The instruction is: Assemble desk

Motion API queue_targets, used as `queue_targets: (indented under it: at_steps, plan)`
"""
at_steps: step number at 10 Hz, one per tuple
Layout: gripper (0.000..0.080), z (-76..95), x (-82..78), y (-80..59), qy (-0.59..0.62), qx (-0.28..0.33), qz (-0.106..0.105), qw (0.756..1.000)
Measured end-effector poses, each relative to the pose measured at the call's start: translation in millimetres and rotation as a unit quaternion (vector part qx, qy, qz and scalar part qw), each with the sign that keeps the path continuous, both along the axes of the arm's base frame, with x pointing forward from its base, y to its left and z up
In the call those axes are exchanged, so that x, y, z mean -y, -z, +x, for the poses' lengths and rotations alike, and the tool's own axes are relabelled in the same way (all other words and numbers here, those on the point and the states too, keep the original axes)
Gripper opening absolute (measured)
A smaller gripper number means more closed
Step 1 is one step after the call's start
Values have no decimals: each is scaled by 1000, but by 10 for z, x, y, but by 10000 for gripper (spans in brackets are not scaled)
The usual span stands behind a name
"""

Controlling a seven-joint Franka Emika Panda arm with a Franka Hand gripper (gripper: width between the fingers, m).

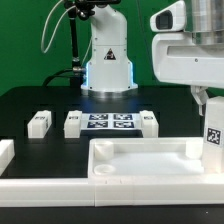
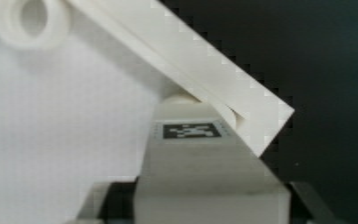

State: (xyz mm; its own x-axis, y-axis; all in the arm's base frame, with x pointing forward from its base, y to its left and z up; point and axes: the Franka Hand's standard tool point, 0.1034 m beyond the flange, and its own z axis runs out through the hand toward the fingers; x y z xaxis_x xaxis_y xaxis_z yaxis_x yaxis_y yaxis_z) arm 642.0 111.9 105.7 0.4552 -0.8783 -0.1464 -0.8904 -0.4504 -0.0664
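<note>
In the exterior view, the pincer (image 1: 207,106) gripped a leg (image 1: 212,140) upright on the tabletop (image 1: 140,160), at that view's right. Three more legs (image 1: 72,122) sat on the table (image 1: 40,100) behind. In the wrist view, the clamped leg (image 2: 202,165) stood at the corner of the tabletop's rim (image 2: 194,60).

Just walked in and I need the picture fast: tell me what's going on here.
The arm's gripper is shut on one tagged desk leg, holding it upright at the exterior view's right, in a corner of the rimmed tabletop. Three more legs lie on the black table beside the marker board. The held leg is being screwed into the tabletop.
</note>
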Motion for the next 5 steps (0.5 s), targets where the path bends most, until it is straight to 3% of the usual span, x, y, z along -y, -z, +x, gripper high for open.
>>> queue_targets:
  at_steps: [5]
  plan:
    - [290, 7, -26, 0, 114, -15, 3, 993]
